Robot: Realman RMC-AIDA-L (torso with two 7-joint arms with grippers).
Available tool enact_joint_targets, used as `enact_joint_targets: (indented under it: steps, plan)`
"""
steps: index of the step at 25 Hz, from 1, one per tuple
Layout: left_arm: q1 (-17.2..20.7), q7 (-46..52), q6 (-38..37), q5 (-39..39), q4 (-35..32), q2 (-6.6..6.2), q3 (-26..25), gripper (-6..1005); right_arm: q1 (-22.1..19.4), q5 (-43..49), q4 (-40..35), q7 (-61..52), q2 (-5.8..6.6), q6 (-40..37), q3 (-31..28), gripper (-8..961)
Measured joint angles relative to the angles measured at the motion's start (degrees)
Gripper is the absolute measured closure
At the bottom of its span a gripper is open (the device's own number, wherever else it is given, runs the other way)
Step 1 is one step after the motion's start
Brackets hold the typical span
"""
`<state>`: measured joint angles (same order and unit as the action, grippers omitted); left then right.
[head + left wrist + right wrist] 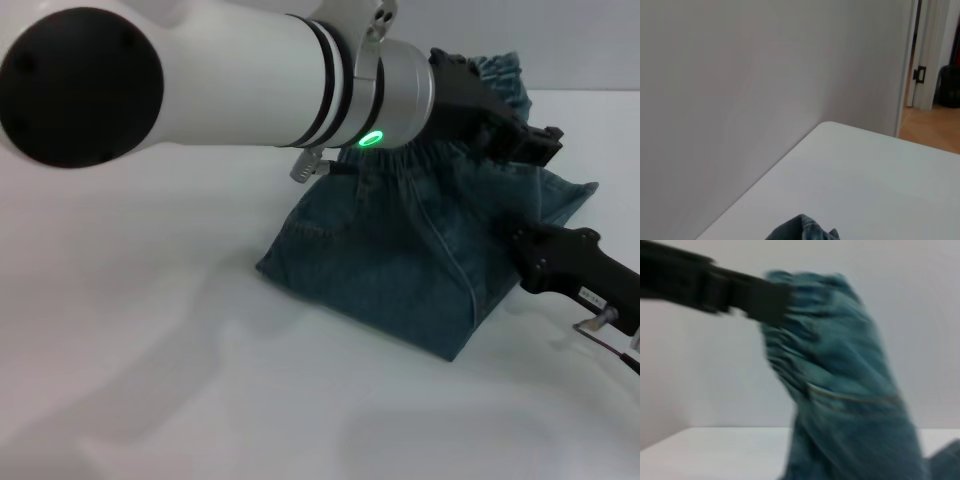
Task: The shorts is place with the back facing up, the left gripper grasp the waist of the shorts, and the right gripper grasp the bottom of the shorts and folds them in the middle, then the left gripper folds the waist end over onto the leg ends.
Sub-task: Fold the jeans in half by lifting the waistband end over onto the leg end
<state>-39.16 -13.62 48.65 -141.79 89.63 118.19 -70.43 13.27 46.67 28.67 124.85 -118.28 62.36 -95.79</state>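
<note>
- We have the denim shorts already folded once lengthwise, lying toward the far right part of the white worktop.
- Our left pincer is clamped on the gathered waist and holds it raised above the worktop; the right wrist view shows the fabric hanging from it in a bunch.
- Our right pincer sits at the right edge of the shorts; we cannot tell whether it is open or closed.
- The step in hand looks like carrying the waist over onto the leg ends, which are probably the near edge of the cloth.
- To do it well, we should keep the lift low, travel straight along the garment, and lay the waist square on the hems before letting go.
</note>
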Motion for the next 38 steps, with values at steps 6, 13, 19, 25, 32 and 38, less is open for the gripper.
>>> enact_joint_targets:
  steps: [6, 13, 19, 25, 32, 38]
  plan:
    - [2.1, 0.3, 0.6, -2.0, 3.5, 0.00, -0.3, 139, -1.8, 0.0, 0.0, 0.3, 0.32, -0.9, -2.3, 954]
    - [0.5, 0.2, -0.3, -2.0, 0.6, 0.34, 0.6, 139, -1.3, 0.0, 0.4, -0.4, -0.04, 1.6, -2.1, 955]
    - [-1.1, 0.2, -1.8, -1.7, -1.6, 0.39, 1.8, 140, 1.9, 0.0, 0.5, -3.4, -0.45, 2.4, 2.2, 954]
    - [-1.4, 0.3, -3.4, -1.4, -2.3, 0.37, 3.7, 139, 5.4, -0.3, 0.2, -4.1, -0.63, 2.2, 5.7, 954]
    - [-1.0, 0.4, -3.8, -1.3, -1.8, 0.37, 4.6, 139, 7.0, -0.2, 0.4, -3.6, -0.02, 0.5, 4.1, 954]
    - [-0.8, 0.2, -3.3, -1.3, -1.3, 0.26, 4.5, 139, 5.8, 0.1, 0.5, -3.5, 1.34, 0.0, 1.5, 954]
